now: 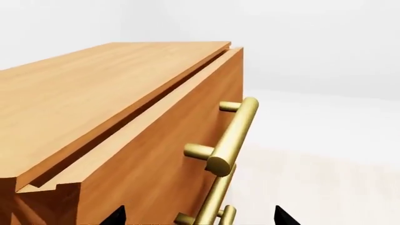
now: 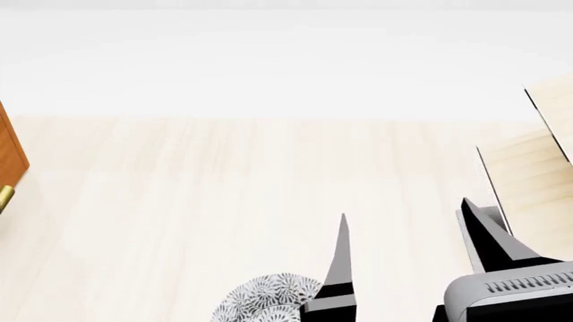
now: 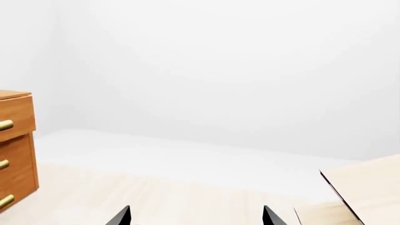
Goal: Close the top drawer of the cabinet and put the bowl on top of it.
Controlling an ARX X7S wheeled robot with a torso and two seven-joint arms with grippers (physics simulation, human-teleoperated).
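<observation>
Drawer state: top drawer (image 1: 156, 140) stands proud of the cabinet (image 1: 93, 89) in the left wrist view; a dark gap runs between the drawer front's upper edge and the cabinet top, so we judge it not yet shut.
Handle axis: brass bar handle (image 1: 233, 136) runs from lower centre toward the upper right of that frame, parallel to the drawer front; a second handle (image 1: 209, 211) shows below it.
Left gripper (image 1: 198, 216): only two dark fingertips show at the bottom edge, set wide apart, straddling the drawer front and handle. Jaws spread, holding nothing.
Nearer arm: left, by far. We judge the closing push belongs to it, directed square to the drawer face.
Right gripper (image 2: 407, 235): lower right of the head view, fingers well apart, nothing between them. The right wrist view has the cabinet small at its left edge, well away.
Bowl (image 2: 268, 302): patterned rim at the bottom edge of the head view, on the pale floor (image 2: 224, 188), just left of the right gripper's inner finger; contact we cannot tell.
Other: pale wooden structure (image 2: 537, 168) at the right edge.
</observation>
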